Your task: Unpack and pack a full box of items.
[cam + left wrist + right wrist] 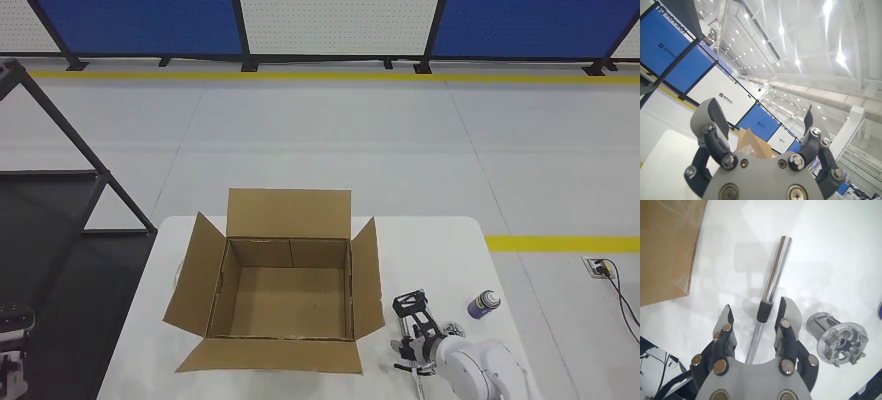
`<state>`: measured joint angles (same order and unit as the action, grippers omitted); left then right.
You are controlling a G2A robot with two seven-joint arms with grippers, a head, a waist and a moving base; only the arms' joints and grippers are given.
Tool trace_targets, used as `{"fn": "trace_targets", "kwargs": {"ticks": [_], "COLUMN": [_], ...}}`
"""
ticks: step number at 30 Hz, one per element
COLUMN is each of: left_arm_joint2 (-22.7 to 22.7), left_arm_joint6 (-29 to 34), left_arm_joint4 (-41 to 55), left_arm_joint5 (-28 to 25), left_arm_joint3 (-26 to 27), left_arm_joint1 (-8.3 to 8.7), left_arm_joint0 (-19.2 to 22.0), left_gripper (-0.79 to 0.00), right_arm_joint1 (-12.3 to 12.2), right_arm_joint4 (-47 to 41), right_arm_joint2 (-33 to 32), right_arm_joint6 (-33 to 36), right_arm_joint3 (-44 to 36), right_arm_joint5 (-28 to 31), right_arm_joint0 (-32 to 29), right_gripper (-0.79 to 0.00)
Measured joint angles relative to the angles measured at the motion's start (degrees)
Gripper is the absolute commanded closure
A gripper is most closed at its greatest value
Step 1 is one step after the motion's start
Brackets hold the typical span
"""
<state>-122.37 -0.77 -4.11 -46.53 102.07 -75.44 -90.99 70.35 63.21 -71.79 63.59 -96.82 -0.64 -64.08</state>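
An open cardboard box (285, 290) stands in the middle of the white table (440, 250), flaps spread, its floor bare. A chrome tube (775, 273) with a black band lies on the table to the right of the box. My right gripper (755, 306) is open just above it, one finger on each side of the band; in the top view the right gripper (413, 318) is near the table's front right. My left gripper (762, 108) is open and holds nothing, tilted up toward the ceiling off the table's left side, with the box (753, 145) beyond it.
A grey spool-like part (836, 338) stands on its end close beside the right gripper. A purple can (485, 304) stands near the table's right edge. A black frame rack (60, 200) stands left of the table. A box flap (664, 247) lies close to the tube.
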Motion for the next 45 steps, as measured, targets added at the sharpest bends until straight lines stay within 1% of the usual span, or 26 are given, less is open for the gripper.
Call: {"fn": "trace_targets", "kwargs": {"ticks": [2,6,13,20,40,41,43,44,45], "left_arm_joint2": [0.01,-0.15,-0.26,-0.58,-1.47,-1.53,-1.60,-1.66,-1.71], "left_arm_joint6": [0.00,-0.13,-0.07,1.93,2.43,2.45,2.45,2.44,2.42], "left_arm_joint4": [-0.01,0.05,0.41,4.24,5.91,5.98,6.16,6.25,6.30], "left_arm_joint5": [0.01,-0.09,-0.59,-0.27,-0.83,-0.87,-0.94,-0.98,-1.02], "left_arm_joint3": [-0.06,-0.13,-0.24,0.22,-0.52,-0.59,-0.68,-0.73,-0.76], "left_arm_joint1": [0.01,0.03,0.07,0.30,0.44,0.45,0.46,0.47,0.47], "left_arm_joint0": [-0.03,-0.07,-0.18,-0.87,-1.08,-1.07,-1.05,-1.03,-1.01], "left_gripper": [-0.785,-0.785,-0.785,-0.785,-0.785,-0.785,-0.785,-0.785,-0.785], "right_arm_joint1": [0.08,0.20,0.21,0.32,1.06,1.10,1.17,1.22,1.25], "right_arm_joint4": [0.20,0.39,1.29,3.76,5.20,5.23,5.28,5.26,5.24], "right_arm_joint2": [0.39,0.96,1.17,2.27,4.84,4.95,5.10,5.19,5.24], "right_arm_joint6": [0.67,1.89,2.50,2.87,4.99,5.22,5.55,5.71,5.81], "right_arm_joint3": [0.52,1.23,1.04,0.75,4.46,4.69,5.03,5.25,5.40], "right_arm_joint5": [-1.05,-2.52,-3.84,-5.54,-6.80,-6.81,-6.86,-6.91,-6.93], "right_arm_joint0": [0.42,1.13,1.34,1.34,4.36,4.59,4.98,5.24,5.43], "right_gripper": [-0.305,-0.314,-0.314,-0.305,-0.225,-0.206,-0.083,0.000,0.000]}}
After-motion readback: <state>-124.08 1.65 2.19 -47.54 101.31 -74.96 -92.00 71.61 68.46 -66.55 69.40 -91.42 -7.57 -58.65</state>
